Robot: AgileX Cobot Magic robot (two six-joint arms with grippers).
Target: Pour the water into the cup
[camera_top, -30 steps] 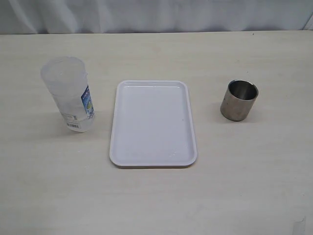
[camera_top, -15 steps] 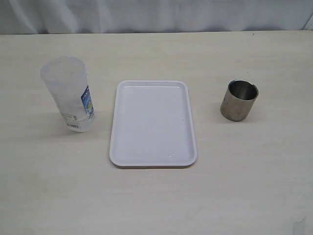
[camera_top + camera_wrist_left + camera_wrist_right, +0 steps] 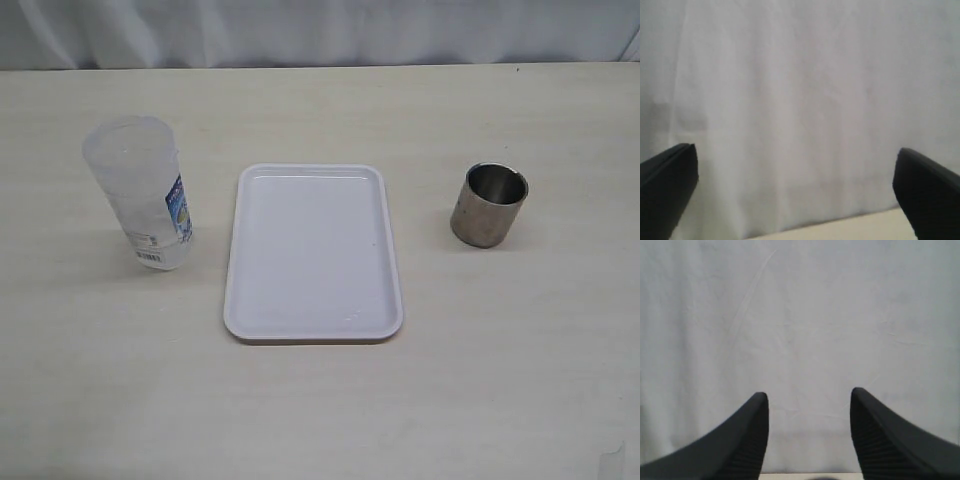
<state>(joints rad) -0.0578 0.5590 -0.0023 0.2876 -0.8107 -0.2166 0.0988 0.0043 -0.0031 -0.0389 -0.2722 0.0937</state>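
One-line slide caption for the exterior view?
Labelled plastic container, white tray and steel cup standing apart in a row on a pale table.

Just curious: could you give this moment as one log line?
left hand open, empty | right hand open, empty | short shiny steel cup untouched, right of white rectangular tray

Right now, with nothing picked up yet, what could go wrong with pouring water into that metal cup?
1. The plastic container is tall and narrow, so it could tip if a hand grips it off-centre.
2. The cup stands well apart from it, with the tray between them, and its mouth is small, so the pour might spill on the way or miss.
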